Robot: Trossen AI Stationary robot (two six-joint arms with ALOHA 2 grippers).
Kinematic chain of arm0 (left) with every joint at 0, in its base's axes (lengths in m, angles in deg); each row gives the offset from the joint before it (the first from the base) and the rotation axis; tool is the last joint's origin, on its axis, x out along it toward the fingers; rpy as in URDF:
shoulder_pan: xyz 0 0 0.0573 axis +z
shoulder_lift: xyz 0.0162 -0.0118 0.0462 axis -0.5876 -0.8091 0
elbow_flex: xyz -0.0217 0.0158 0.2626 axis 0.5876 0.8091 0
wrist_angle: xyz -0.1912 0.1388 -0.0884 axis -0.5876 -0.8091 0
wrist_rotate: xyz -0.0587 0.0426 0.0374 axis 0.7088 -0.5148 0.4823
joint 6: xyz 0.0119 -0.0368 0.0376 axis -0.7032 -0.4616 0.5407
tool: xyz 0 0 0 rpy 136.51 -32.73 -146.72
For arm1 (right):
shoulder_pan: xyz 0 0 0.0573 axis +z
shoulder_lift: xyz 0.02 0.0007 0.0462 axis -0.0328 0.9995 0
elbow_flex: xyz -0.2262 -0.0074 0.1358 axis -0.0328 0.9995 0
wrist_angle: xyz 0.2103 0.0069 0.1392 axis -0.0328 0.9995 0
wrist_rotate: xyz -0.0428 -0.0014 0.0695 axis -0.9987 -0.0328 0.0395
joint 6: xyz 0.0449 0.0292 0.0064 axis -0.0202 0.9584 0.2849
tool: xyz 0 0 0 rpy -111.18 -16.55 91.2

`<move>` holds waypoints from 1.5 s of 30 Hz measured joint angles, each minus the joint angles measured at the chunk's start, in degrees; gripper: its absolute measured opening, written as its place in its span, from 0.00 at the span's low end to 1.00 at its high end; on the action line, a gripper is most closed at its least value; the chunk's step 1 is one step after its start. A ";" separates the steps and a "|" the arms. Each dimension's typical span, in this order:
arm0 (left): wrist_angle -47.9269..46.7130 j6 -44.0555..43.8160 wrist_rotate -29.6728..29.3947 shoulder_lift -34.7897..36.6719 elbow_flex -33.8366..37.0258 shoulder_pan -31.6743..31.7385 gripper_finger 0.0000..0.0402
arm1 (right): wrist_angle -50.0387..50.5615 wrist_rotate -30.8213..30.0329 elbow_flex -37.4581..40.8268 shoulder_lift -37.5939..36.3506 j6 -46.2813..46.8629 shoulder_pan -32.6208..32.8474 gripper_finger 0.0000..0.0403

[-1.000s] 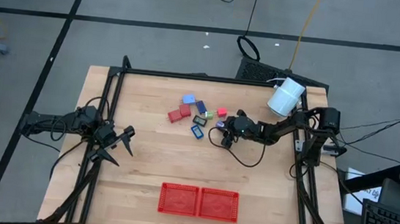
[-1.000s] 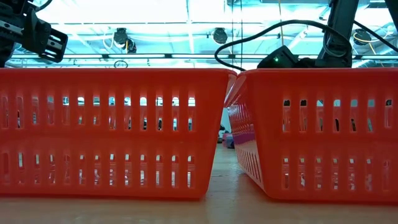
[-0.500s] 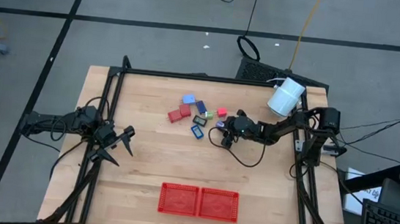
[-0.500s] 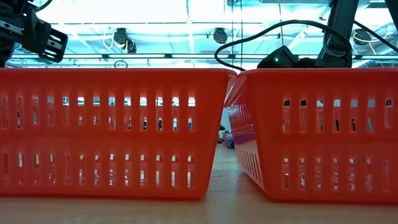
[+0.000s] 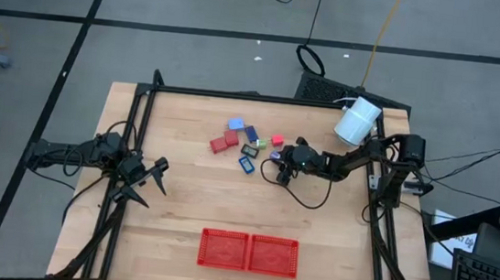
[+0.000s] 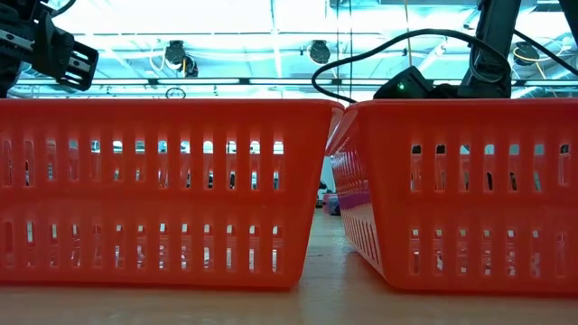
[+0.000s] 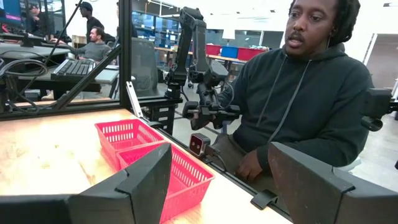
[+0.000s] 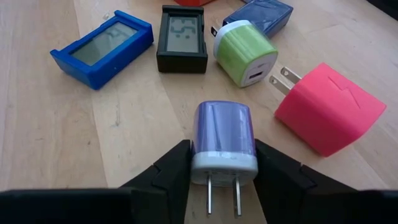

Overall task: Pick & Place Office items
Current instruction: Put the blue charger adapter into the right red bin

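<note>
We see the right gripper (image 8: 222, 186) low over the table (image 5: 180, 198), its two dark fingers (image 8: 171, 171) pinching a purple wall charger (image 8: 224, 140) by its sides, prongs pointing back toward the wrist. Just ahead of the pincer lie a green charger (image 8: 244, 53), a black clock (image 8: 182, 37) and a blue clock (image 8: 102, 46); a pink charger (image 8: 326, 109) sits beside it. The left gripper (image 5: 149, 181) waits well apart at the table's left edge, fingers spread on nothing. Two red mesh trays (image 5: 248, 252) stand side by side near the front edge. A seated person (image 7: 298, 106) shows beyond the table.
</note>
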 joint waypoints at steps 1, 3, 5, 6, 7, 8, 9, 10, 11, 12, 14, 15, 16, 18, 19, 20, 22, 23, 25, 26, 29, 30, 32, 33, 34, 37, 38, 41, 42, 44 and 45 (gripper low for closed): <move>-0.02 -0.01 -0.01 0.00 -0.02 -0.02 0.67 | -0.01 0.40 0.00 0.00 0.00 0.00 0.35; -0.01 -0.01 0.00 0.00 -0.01 -0.01 0.67 | -0.08 1.94 0.00 0.00 0.00 -0.02 0.35; 0.00 -0.02 -0.01 0.00 0.00 -0.02 0.67 | -0.07 2.66 0.00 -0.04 0.00 -0.02 0.36; 0.00 -0.01 -0.01 0.00 -0.01 -0.02 0.67 | -0.07 2.66 0.00 -0.04 0.00 -0.02 0.36; 0.00 -0.02 -0.01 0.00 0.00 -0.02 0.67 | -0.07 2.67 0.00 -0.04 0.00 -0.02 0.36; 0.00 0.00 -0.01 0.00 0.00 -0.02 0.67 | -0.07 2.70 0.00 -0.04 0.02 -0.02 0.36; -0.02 -0.02 0.01 0.00 0.00 -0.02 0.67 | -0.07 2.74 0.00 -0.04 0.00 -0.02 0.36; 0.00 -0.02 0.00 0.00 0.00 -0.02 0.67 | -0.07 2.77 0.00 -0.04 0.00 -0.02 0.35; -0.01 -0.02 -0.01 0.00 -0.02 -0.01 0.67 | -0.07 2.80 0.00 -0.06 0.00 -0.02 0.35; 0.00 -0.01 0.01 0.00 -0.01 -0.01 0.67 | -0.07 2.82 0.00 -0.06 0.00 -0.02 0.35; -0.02 -0.01 0.01 0.00 0.00 0.00 0.67 | -0.07 2.83 0.00 -0.07 0.00 -0.02 0.34; 0.00 -0.02 -0.01 0.00 -0.02 -0.02 0.67 | -0.07 2.83 0.00 -0.07 0.00 -0.02 0.35; 0.00 0.00 0.01 0.00 0.00 0.00 0.67 | -0.07 2.83 0.00 -0.07 0.00 -0.02 0.35; -0.02 0.00 0.01 0.00 -0.02 0.00 0.67 | -0.07 2.83 0.00 -0.07 -0.10 -0.02 0.36; 0.00 -0.02 -0.01 0.00 0.00 -0.02 0.67 | -0.07 2.83 0.00 -0.07 -0.24 -0.02 0.36; 0.00 0.00 -0.01 0.00 0.00 0.00 0.67 | -0.07 2.83 0.00 -0.07 -0.33 -0.02 0.36; -0.01 -0.02 0.00 0.00 0.00 -0.02 0.67 | -0.07 2.83 0.00 -0.07 -0.44 -0.02 0.36; 0.00 0.00 0.00 0.00 -0.02 0.00 0.67 | -0.07 2.83 0.00 -0.07 -0.44 -0.02 0.36; 0.00 0.00 0.01 0.00 0.00 0.00 0.67 | 0.10 2.83 0.00 -0.31 -0.44 -0.02 0.35; 0.00 -0.02 0.01 0.00 0.00 -0.02 0.67 | 0.32 2.84 0.02 -0.59 -0.44 -0.02 0.34; -0.01 -0.02 -0.01 0.00 0.00 -0.02 0.67 | 0.36 2.87 0.05 -1.57 -0.44 0.04 0.35; -0.01 0.00 0.00 0.00 -0.01 -0.02 0.67 | 0.68 2.87 0.06 -2.22 -0.40 0.04 0.35; 0.00 0.00 0.00 0.00 0.00 0.00 0.67 | 1.53 2.90 0.04 -3.62 -0.11 0.04 0.36; 0.00 -0.01 0.00 0.00 0.00 -0.01 0.67 | 2.21 3.04 0.04 -4.29 -0.07 0.08 0.36; 0.00 -0.02 -0.01 0.00 0.00 -0.01 0.67 | 3.11 3.38 0.04 -4.93 -0.04 0.18 0.36; -0.02 -0.02 0.00 0.00 -0.01 0.00 0.67 | 4.49 4.33 0.04 -7.19 -0.02 0.76 0.35; 0.00 0.00 -0.01 0.00 -0.02 0.00 0.67 | 4.69 4.31 0.04 -8.04 -0.04 1.01 0.35; 0.00 -0.01 0.01 0.00 -0.01 -0.01 0.67 | 5.86 4.30 0.04 -10.58 -0.04 1.84 0.35; 0.00 0.00 0.01 0.00 0.00 -0.01 0.67 | 6.34 4.29 0.04 -11.50 -0.04 2.16 0.35; 0.00 0.00 0.00 0.00 0.00 -0.01 0.67 | 6.67 4.24 0.04 -13.56 -0.04 2.87 0.36; 0.00 0.00 0.00 0.00 -0.02 -0.02 0.67 | 6.55 4.15 0.04 -14.34 -0.04 3.26 0.36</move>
